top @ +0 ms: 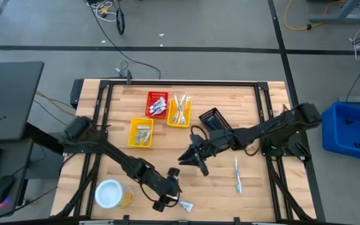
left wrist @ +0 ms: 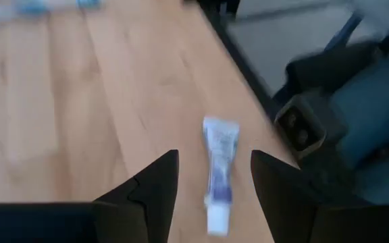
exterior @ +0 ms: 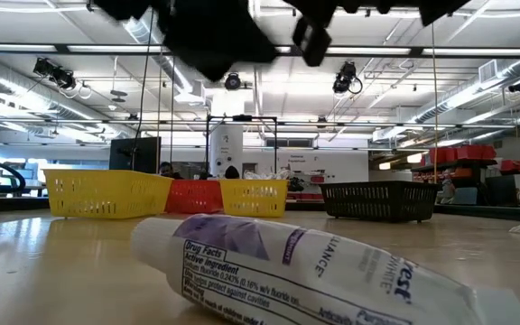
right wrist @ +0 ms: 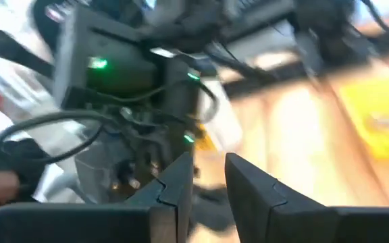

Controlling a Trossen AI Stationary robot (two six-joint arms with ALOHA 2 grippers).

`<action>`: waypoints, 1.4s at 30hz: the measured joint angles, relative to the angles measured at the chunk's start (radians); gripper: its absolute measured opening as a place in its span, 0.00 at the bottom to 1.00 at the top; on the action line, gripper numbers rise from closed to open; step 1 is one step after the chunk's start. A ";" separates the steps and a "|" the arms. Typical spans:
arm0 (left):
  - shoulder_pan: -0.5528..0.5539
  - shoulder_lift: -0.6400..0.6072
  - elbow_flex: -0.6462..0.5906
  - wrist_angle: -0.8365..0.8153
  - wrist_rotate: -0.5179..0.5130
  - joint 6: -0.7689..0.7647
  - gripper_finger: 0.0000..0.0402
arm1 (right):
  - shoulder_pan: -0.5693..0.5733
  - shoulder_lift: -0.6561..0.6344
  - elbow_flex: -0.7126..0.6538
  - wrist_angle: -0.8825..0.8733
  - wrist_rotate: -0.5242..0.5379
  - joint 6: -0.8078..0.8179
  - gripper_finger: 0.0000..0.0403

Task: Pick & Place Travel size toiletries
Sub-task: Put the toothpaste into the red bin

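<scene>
A small white tube with blue and purple print (top: 185, 205) lies flat on the wooden table near its near edge. It fills the foreground of the low view (exterior: 305, 271). My left gripper (top: 170, 199) hangs over it, open. In the left wrist view the tube (left wrist: 219, 172) lies between and beyond the gripper (left wrist: 215, 155), untouched. My right gripper (top: 191, 161) hovers over the middle of the table, open with a narrow gap (right wrist: 209, 159) and empty. A thin blue-and-white item (top: 237, 175) lies on the table to the right.
At the far side of the table stand a red basket (top: 157, 103), two yellow baskets (top: 179, 111) (top: 141, 132) holding small items, and a black basket (top: 214, 119). A white-topped yellow round container (top: 110, 194) stands near the left arm. The table's near edge is close to the tube.
</scene>
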 joint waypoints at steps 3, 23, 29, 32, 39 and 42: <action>-0.005 0.061 0.038 -0.011 0.013 0.001 0.48 | 0.015 -0.063 0.000 -0.207 0.038 -0.001 0.23; -0.048 0.206 0.068 -0.095 -0.017 -0.033 0.48 | 0.373 -0.072 -0.001 -0.982 0.346 0.588 0.22; -0.049 0.205 0.068 -0.090 -0.036 -0.006 0.48 | 0.413 -0.068 -0.001 -1.103 0.346 0.789 0.22; -0.049 0.205 0.068 -0.089 -0.036 -0.004 0.48 | 0.421 -0.068 -0.001 -1.143 0.346 0.829 0.22; -0.050 0.205 0.068 -0.091 -0.033 0.016 0.45 | 0.423 -0.068 -0.001 -1.160 0.346 0.847 0.22; -0.050 0.205 0.068 -0.091 -0.033 0.026 0.38 | 0.423 -0.068 -0.001 -1.160 0.346 0.847 0.21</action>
